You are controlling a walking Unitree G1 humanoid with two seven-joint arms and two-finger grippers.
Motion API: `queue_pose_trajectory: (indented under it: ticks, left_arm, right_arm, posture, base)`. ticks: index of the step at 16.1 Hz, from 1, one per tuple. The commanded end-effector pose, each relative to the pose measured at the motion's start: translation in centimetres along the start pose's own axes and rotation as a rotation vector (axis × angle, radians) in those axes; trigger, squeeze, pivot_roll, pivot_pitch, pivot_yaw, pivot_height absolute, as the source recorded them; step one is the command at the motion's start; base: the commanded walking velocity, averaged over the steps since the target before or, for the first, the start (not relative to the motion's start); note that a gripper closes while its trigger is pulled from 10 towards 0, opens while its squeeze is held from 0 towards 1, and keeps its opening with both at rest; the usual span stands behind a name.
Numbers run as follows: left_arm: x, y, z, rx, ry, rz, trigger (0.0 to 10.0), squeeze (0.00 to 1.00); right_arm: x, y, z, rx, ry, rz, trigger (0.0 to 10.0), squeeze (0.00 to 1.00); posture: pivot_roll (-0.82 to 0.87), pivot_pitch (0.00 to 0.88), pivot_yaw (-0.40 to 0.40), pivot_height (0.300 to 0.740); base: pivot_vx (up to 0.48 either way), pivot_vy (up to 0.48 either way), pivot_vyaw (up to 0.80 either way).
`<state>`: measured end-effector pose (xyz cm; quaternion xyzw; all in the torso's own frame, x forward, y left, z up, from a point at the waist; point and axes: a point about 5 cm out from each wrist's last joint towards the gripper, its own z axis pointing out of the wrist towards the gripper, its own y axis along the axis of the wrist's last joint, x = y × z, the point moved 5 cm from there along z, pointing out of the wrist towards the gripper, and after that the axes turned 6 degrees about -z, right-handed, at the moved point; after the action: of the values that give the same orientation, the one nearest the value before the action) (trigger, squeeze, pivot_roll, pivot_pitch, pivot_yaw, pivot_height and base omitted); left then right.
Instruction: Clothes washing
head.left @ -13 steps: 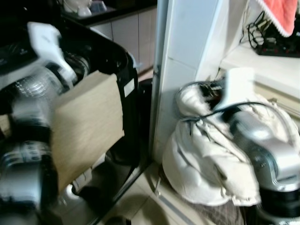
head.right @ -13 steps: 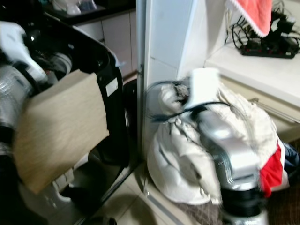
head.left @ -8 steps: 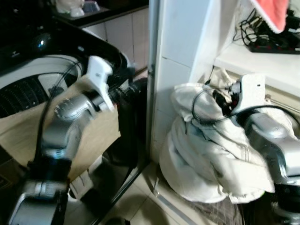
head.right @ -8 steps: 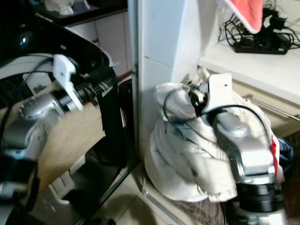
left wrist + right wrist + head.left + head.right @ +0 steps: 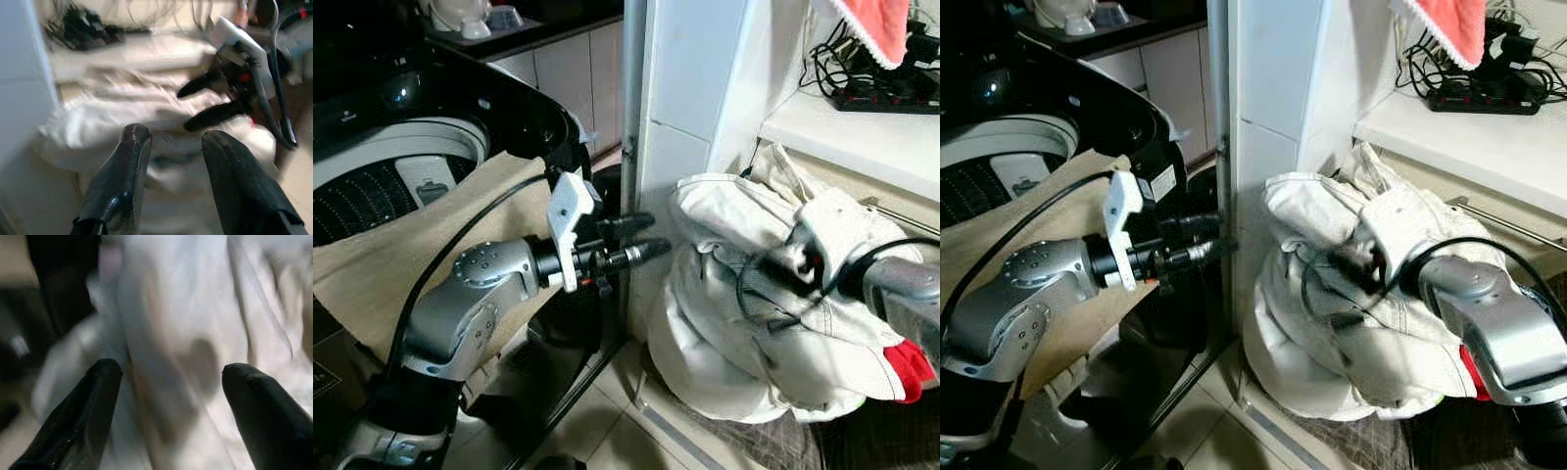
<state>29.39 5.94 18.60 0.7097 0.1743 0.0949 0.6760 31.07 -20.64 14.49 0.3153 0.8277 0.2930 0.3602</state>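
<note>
beside washer, left gripper spread, empty; right gripper spread, seemingly touching white clothes pile.

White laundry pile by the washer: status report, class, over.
Both grippers open, nothing held. Left gripper points at white laundry pile; right gripper at its surface. Washer open; tan cardboard sheet in front of it. White pillar between washer and pile.

White pillar stands between washer and heaped white garment — 1 narrow gap at floor level.
</note>
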Motion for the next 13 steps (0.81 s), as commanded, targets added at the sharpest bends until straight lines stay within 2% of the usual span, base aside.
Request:
queue_pose_trajectory:
  ticks: [1,2,4,6,7,8,9,13]
  left_arm:
    - [-0.8,-0.7,0.0,0.040,-0.031,-0.011,10.0,0.00]
    - [-0.8,-0.7,0.1,0.042,-0.031,-0.011,10.0,0.00]
    - [-1.0,-0.9,0.2,0.051,-0.032,-0.013,10.0,0.00]
    - [-1.3,-1.1,0.3,0.062,-0.043,-0.022,10.0,0.00]
    - [-1.4,-1.2,0.3,0.068,-0.040,-0.020,10.0,0.00]
    - [-1.4,-1.2,0.3,0.069,-0.039,-0.020,10.0,0.00]
    - [-1.3,-1.1,0.2,0.068,-0.037,-0.020,10.0,0.00]
    - [-1.8,-1.0,0.3,0.064,-0.060,-0.026,10.0,0.00]
  right_arm:
    - [-0.9,-1.3,0.4,0.073,-0.059,-0.079,10.0,0.67]
    - [-0.9,-1.6,0.6,0.084,-0.064,-0.091,10.0,0.00]
    - [-0.4,-2.3,1.2,0.103,-0.039,-0.101,10.0,0.00]
    - [0.2,-3.7,1.9,0.122,-0.005,-0.050,10.0,0.00]
    - [0.0,-4.7,2.2,0.148,-0.013,-0.042,3.8,0.00]
    - [-0.2,-5.1,2.2,0.158,-0.019,-0.048,1.5,0.00]
    - [-0.8,-5.4,2.2,0.165,-0.041,-0.046,0.0,0.00]
    - [-1.2,-5.2,2.2,0.154,-0.042,-0.046,0.0,0.00]
  posture:
    - [-0.09,0.000,0.035,0.740]
    - [-0.09,0.000,0.035,0.740]
    - [-0.09,0.000,0.034,0.740]
    - [-0.09,0.000,0.034,0.740]
    - [-0.08,0.000,0.032,0.740]
    - [-0.08,0.000,0.032,0.740]
    - [-0.08,0.000,0.031,0.740]
    - [-0.08,0.000,0.030,0.740]
  base:
    - [0.000,0.000,0.00]
    - [0.000,0.000,0.00]
    - [0.000,0.000,0.00]
    - [0.000,0.000,0.00]
    - [0.000,0.000,0.00]
    - [0.000,0.000,0.00]
    - [0.000,0.000,0.00]
    - [0.000,0.000,0.00]
